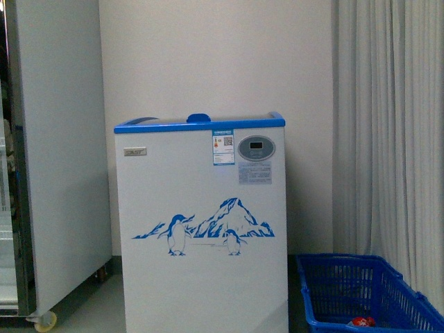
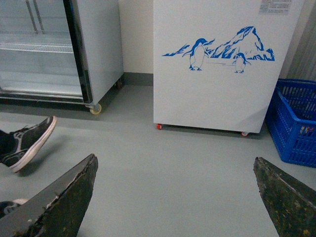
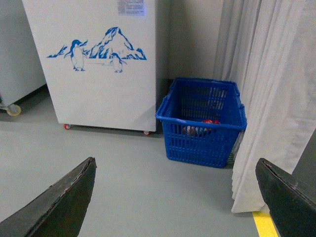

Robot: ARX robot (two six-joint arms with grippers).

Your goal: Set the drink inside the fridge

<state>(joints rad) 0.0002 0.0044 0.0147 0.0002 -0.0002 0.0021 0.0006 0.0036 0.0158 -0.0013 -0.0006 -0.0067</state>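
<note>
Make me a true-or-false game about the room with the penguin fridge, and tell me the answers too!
1. The fridge has blue penguins pictured on its front. True.
2. The blue basket sits on top of the fridge. False: it stands on the floor beside the fridge.
3. The left gripper and right gripper each hold a drink. False: both are open and empty.
4. A dark shoe shows in the left wrist view. True.

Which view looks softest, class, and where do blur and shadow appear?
Front view: dim and soft, the label print on the white chest cooler with blue rim unreadable. Left wrist view: the left gripper slightly blurred; black sneaker casts a soft shadow. Right wrist view: even light, blue plastic basket clear.
</note>
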